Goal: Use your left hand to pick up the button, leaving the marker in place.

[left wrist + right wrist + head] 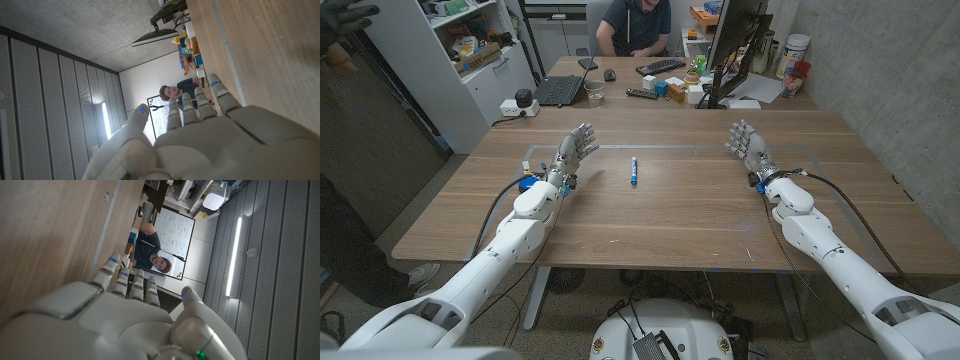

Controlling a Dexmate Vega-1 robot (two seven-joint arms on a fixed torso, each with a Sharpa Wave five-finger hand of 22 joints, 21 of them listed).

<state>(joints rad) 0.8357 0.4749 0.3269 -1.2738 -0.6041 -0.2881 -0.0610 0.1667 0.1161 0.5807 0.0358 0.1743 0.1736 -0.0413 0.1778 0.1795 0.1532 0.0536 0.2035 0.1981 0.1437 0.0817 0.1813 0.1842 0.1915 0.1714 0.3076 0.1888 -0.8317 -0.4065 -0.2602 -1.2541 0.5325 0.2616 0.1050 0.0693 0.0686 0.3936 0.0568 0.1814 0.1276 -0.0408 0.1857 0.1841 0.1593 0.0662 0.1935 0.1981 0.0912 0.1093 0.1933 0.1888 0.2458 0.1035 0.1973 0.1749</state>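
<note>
Both empty, spread: left robot hand (575, 150), right robot hand (747, 145); head view alone shows marker (633, 171)

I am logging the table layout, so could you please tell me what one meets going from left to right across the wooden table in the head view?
Left hand → blue marker → right hand.

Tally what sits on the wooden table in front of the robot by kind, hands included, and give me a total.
Markers: 1, the blue marker lying between the hands.
Robot hands: 2, the left hand and the right hand, both open with nothing held.
Buttons: 0 that I can make out in the head view.
Total: 3.
</note>
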